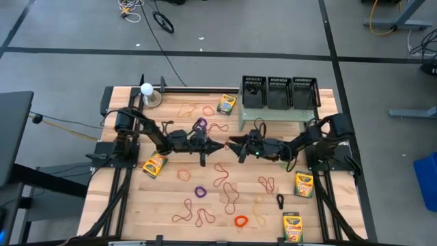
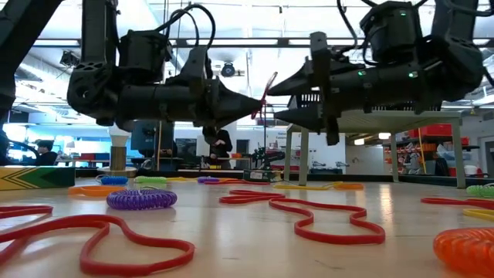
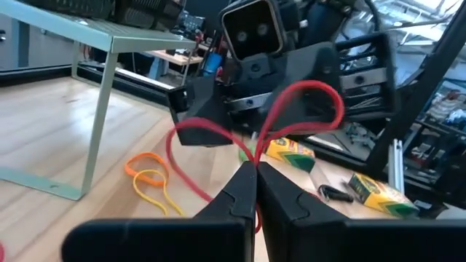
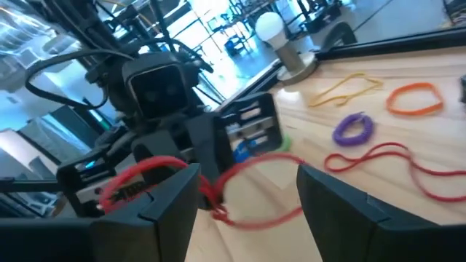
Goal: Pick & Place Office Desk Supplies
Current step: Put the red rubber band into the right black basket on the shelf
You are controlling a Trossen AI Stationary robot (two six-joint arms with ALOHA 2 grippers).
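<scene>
A red rubber band is up in the air over the middle of the table, spread in two loops. My left gripper reaches in level from the table's left and is shut on the band. My right gripper faces it tip to tip from the table's right, open, with one finger on each side of the band. I cannot tell whether those fingers touch it. In the low view the two grippers nearly meet, with the band between them. My left gripper pinches the red band's gathered lower part between the two fingertips. The fingers lie level and come from the table's left. The band's two loops stand up beyond the tips, lifted clear of the table.
A pale green stand with black bins is at the far right and a white ball on a base at the far left. Crayon boxes, loose bands and coil rings lie scattered across the wood.
</scene>
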